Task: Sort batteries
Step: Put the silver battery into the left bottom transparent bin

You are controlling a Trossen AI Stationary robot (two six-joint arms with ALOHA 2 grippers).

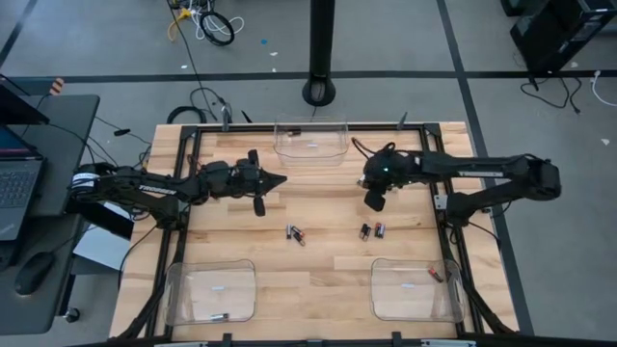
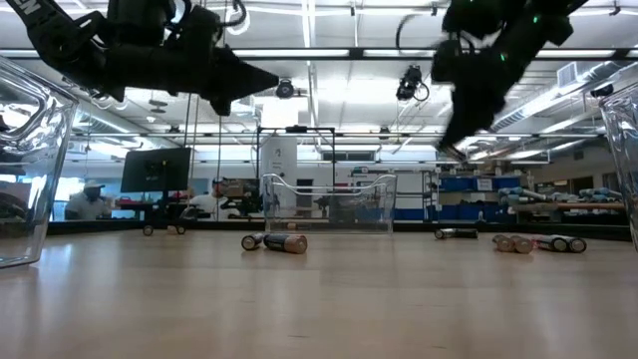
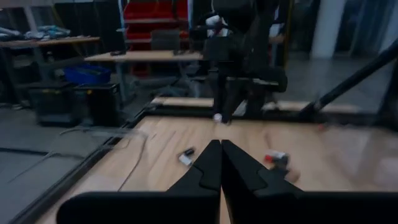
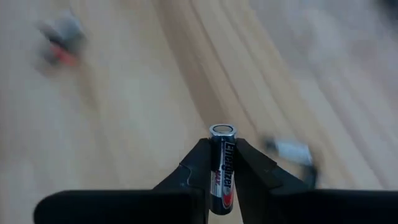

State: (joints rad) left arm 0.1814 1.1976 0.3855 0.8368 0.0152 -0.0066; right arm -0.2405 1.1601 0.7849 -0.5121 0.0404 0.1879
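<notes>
Gripping one black battery point(image 4: 222, 168) end-up between its two fingers, the right tool point(image 4: 221, 163) hangs above the counter point(image 1: 318, 280) at about two o'clock from the counter's middle in the high view point(image 1: 374, 200). In the right wrist view we read the cell as clamped upright, its silvery end cap clear of the fingertips and the wood blurred below it.

The left tool point(image 1: 280, 180) waits at about ten o'clock from the counter's middle, its fingers pressed together with nothing between them; the left wrist view point(image 3: 220, 163) shows the two tips meeting in a point.

On the counter we see three batteries point(image 1: 295, 233) just at the middle, lying close together, and a group of four at three o'clock from them, below the right tool. The low view shows these as short cells lying on their sides, one group point(image 2: 275, 241) nearer the left tool and another point(image 2: 538, 243) farther along.

Three clear bins stand on the counter. The one at twelve o'clock point(image 1: 310, 138) holds a small dark cell. The bin at seven o'clock point(image 1: 210, 289) has a small dark cell point(image 1: 219, 316) near its front edge. The bin at five o'clock point(image 1: 416, 288) holds a reddish cell point(image 1: 436, 275) near its right wall.
</notes>
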